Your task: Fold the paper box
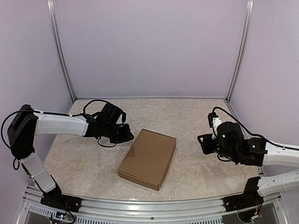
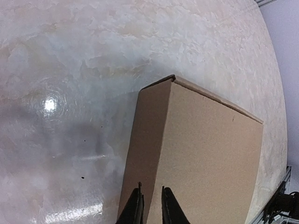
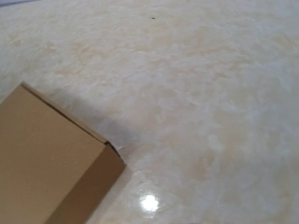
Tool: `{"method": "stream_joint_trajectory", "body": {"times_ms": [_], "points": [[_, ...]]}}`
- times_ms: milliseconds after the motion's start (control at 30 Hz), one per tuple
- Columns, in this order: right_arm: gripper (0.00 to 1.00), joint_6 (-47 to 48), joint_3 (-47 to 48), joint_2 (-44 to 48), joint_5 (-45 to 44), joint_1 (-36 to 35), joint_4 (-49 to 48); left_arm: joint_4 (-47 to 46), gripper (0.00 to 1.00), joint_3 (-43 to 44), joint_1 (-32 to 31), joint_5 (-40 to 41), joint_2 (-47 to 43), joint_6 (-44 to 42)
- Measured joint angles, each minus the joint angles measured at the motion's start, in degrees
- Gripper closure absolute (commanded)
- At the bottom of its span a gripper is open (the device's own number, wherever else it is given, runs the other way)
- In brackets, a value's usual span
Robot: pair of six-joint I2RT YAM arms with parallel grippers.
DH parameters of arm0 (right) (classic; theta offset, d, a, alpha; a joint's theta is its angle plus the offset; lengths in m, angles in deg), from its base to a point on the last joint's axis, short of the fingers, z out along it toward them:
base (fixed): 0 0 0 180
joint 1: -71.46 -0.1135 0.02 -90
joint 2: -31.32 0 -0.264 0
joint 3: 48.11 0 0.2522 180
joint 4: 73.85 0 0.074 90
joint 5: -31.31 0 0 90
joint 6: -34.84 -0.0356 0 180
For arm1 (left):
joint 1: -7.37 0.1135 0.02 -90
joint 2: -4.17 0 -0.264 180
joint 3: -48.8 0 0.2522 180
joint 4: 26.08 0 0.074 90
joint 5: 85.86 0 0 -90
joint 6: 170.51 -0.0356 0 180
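Along the near edge runs a metal rail (image 1: 154, 207), with the two arm bases bolted at its ends, at 7 and 5 o'clock in the overhead view. Just beyond it, near the middle of the marbled worktop (image 1: 196, 116), lies the paper box (image 1: 147, 158). It is closed into a shallow brown rectangular shape, flat on the surface, with its long axis running from about 7 to 1 o'clock and nothing on top of it.

At roughly 10 o'clock from the box, just beside its far left corner and apart from it, hangs the left end effector (image 1: 126, 134). In its wrist view the two dark fingers stand a narrow gap apart over the box's edge, with nothing clamped between them.

At about 3 o'clock from the box, well apart from it, sits the right end effector (image 1: 204, 143), pointing toward the box. Its wrist view shows only a box corner and bare worktop, so I cannot tell whether its fingers are apart or together.

Farthest back stand pale walls (image 1: 149, 46).
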Motion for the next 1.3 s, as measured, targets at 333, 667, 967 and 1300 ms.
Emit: {"method": "stream_joint_trajectory", "body": {"times_ms": [333,667,967,1300], "points": [[0.00,1.18,0.00,1.62,-2.40,0.17,3.58,6.23,0.11,0.04,1.79,6.12,-8.94,-4.35],[0.00,0.74,2.71,2.05,-5.31,0.17,8.22,12.98,0.01,2.10,3.78,13.79,-21.46,-10.67],[0.00,-2.58,10.03,1.70,-11.72,0.17,14.86,16.76,0.01,2.56,5.29,21.94,-32.30,-15.17],[0.00,-2.51,9.77,5.33,-17.90,0.17,18.16,13.46,0.01,-11.58,5.84,27.67,-52.68,-19.87]]}}
